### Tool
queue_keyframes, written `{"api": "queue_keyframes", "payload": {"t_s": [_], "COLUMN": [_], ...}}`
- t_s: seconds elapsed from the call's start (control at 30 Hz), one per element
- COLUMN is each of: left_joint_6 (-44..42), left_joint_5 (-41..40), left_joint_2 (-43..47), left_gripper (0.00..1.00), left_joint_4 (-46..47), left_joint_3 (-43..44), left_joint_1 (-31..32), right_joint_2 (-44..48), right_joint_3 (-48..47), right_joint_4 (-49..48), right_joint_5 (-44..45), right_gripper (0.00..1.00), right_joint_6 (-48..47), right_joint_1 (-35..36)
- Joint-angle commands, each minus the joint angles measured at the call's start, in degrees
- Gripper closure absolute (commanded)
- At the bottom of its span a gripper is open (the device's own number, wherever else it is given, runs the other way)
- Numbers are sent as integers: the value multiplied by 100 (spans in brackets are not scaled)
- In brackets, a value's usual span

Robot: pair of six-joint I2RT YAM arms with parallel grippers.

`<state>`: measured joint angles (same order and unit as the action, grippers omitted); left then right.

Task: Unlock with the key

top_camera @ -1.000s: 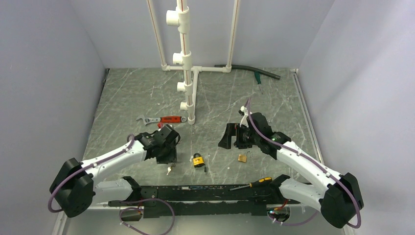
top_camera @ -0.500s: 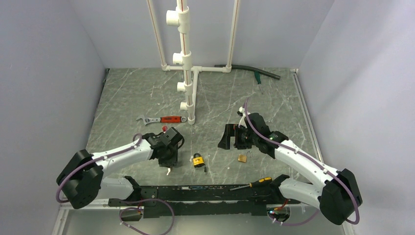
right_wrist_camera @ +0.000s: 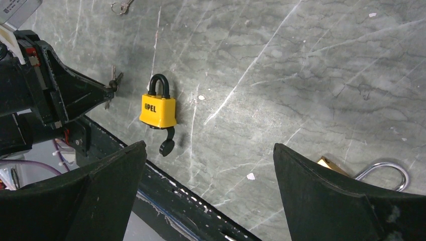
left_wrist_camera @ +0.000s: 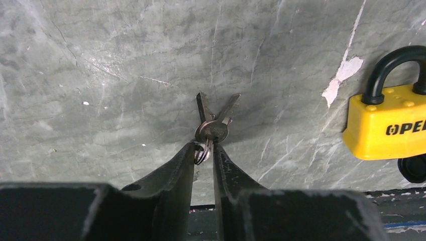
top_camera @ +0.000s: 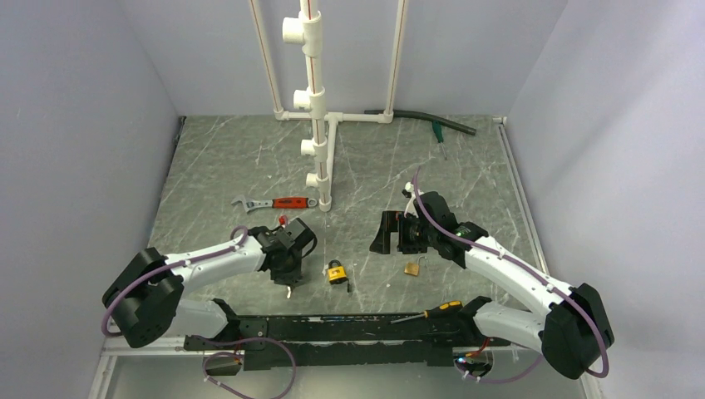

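The key (left_wrist_camera: 213, 123) is a small silver-grey bunch on a ring. My left gripper (left_wrist_camera: 203, 150) is shut on the ring, and two key blades fan out beyond the fingertips, just over the table. The bunch also shows in the top view (top_camera: 288, 291) under the left gripper (top_camera: 286, 277) and in the right wrist view (right_wrist_camera: 114, 82). The yellow-and-black padlock (top_camera: 337, 272) lies to the right of the key with its shackle closed; it also shows in the left wrist view (left_wrist_camera: 389, 128) and the right wrist view (right_wrist_camera: 157, 110). My right gripper (right_wrist_camera: 208, 148) is open and empty, above the table right of the padlock (top_camera: 387, 233).
A brass padlock (top_camera: 413, 268) with an open shackle lies near the right gripper. A black-and-yellow screwdriver (top_camera: 432, 312) lies on the black front rail (top_camera: 332, 328). A red-handled wrench (top_camera: 274, 203), white pipes (top_camera: 320, 125) and a black hose (top_camera: 432, 123) are farther back.
My left gripper has moved down onto the key bunch, and has closed on its ring. The right arm has barely moved.
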<state>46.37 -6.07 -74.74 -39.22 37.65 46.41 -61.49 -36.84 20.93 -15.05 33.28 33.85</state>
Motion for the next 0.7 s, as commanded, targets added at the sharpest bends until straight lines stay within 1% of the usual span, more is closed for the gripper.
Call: {"api": "queue_keyframes", "payload": {"t_s": [0.0,0.03,0.07,0.1,0.13,0.17,0.27,0.37,0.5,0.67], "left_joint_6": [50,42,44,47,54,78,76,60,120,192], "left_joint_5": [-280,-285,-277,-273,-280,-302,-270,-91,211,395], "left_joint_2": [-99,-156,-211,-276,-355,-415,-409,-139,279,540], "left_gripper": [74,76,81,87,97,100,100,100,100,100], "left_joint_4": [50,80,120,177,212,216,281,271,98,-37], "left_joint_3": [198,202,199,192,186,190,206,313,662,1044], "left_joint_1": [43,43,43,51,46,51,81,105,103,105], "right_joint_2": [7,4,5,6,9,14,39,147,359,394], "right_joint_3": [-60,-68,-69,-71,-64,-64,-72,-54,-2,-8], "right_joint_4": [-135,-133,-125,-117,-109,-95,-51,-80,-321,-586], "right_joint_5": [46,46,46,50,63,71,68,-31,-183,-279], "right_gripper": [0,0,0,0,0,0,0,0,0,0], "right_joint_6": [56,56,56,48,47,42,30,-3,-40,-6], "right_joint_1": [34,34,34,34,37,35,34,58,195,488]}}
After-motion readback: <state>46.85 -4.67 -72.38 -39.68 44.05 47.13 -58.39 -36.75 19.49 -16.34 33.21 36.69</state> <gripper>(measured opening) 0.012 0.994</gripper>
